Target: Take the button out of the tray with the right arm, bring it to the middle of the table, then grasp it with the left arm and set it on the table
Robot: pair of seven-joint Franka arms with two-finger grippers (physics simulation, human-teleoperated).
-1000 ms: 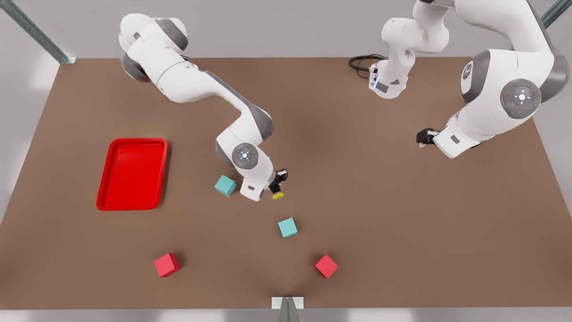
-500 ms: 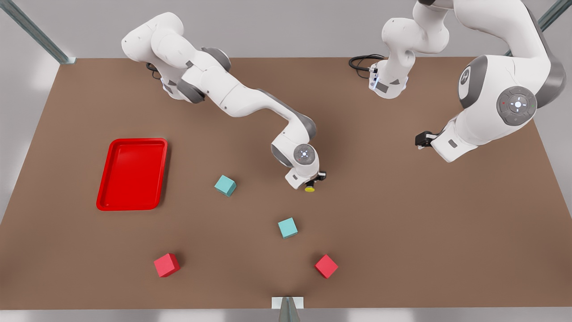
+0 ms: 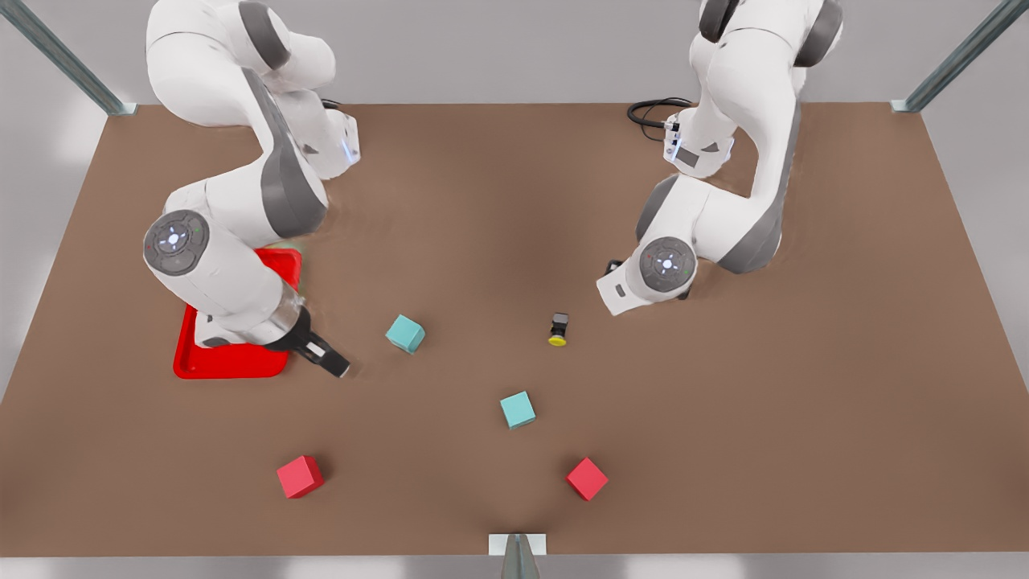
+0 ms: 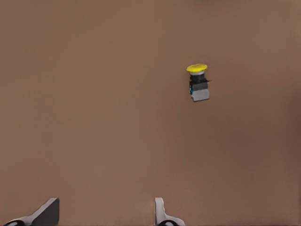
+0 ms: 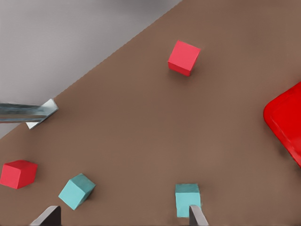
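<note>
The button (image 3: 558, 329) lies on its side on the table (image 3: 723, 418) near the middle, yellow cap toward the front edge, and nothing holds it. In the left wrist view the button (image 4: 198, 82) sits ahead of my open left gripper (image 4: 103, 214), clearly apart from the fingers. That arm's wrist (image 3: 643, 277) hovers just to the front view's right of the button. My right gripper (image 3: 328, 363) stands open and holds nothing, beside the near corner of the red tray (image 3: 233, 371), whose corner (image 5: 287, 117) also appears in the right wrist view.
Two teal cubes (image 3: 404, 333) (image 3: 518, 409) and two red cubes (image 3: 300, 476) (image 3: 587, 478) lie between the middle and the front edge. A black cable (image 3: 647, 108) coils at the back. Bare tabletop stretches toward the front view's right.
The right gripper released the button at the table's middle and swung back to the tray. The left arm came down and in, close beside the button.
</note>
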